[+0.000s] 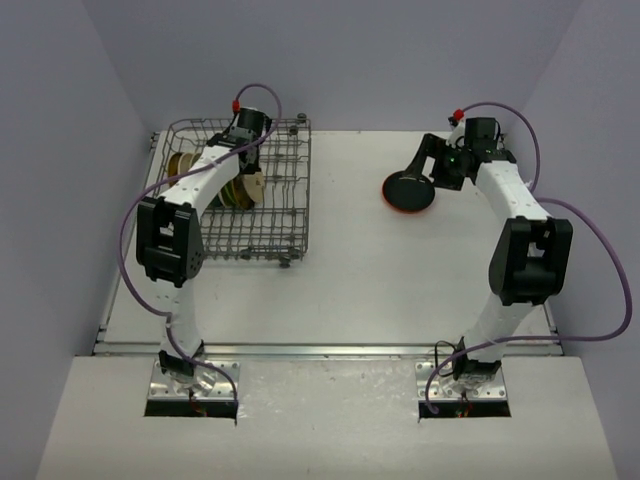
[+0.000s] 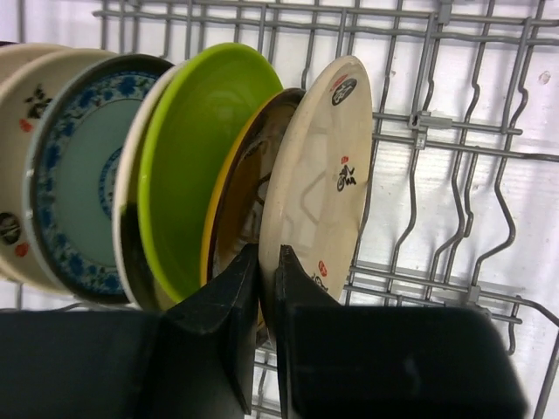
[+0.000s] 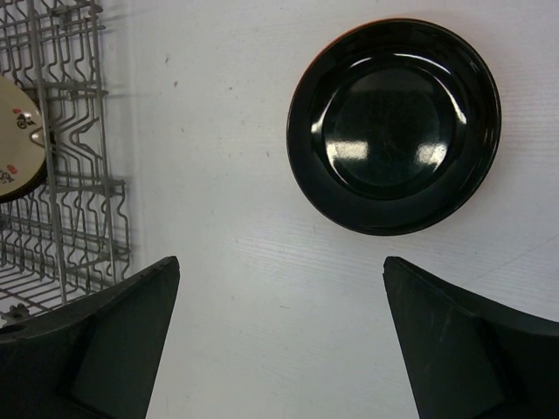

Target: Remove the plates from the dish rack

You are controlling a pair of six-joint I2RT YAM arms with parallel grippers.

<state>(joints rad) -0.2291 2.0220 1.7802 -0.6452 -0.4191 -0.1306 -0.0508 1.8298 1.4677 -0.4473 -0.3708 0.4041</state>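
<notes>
The grey wire dish rack [image 1: 292, 215] stands at the back left, with several plates upright in a row [image 1: 232, 190]. In the left wrist view they are a teal-patterned plate [image 2: 83, 175], a lime green plate [image 2: 201, 148], a yellow-brown plate [image 2: 244, 192] and a plate showing its beige printed face. My left gripper [image 2: 268, 255] is shut on the upper rim of the beige plate, which stands in the rack [image 2: 437, 131]. A plate with a glossy dark face and orange rim [image 3: 393, 122] lies flat on the table [image 1: 408, 190]. My right gripper [image 3: 281, 266] is open and empty just beside it [image 1: 425, 168].
The rack's right half [image 1: 280, 180] holds only upright tines. Its edge and the beige plate [image 3: 16, 140] show at the left of the right wrist view. Purple walls close the table on three sides. White table surface [image 1: 380, 270] lies between rack and dark plate.
</notes>
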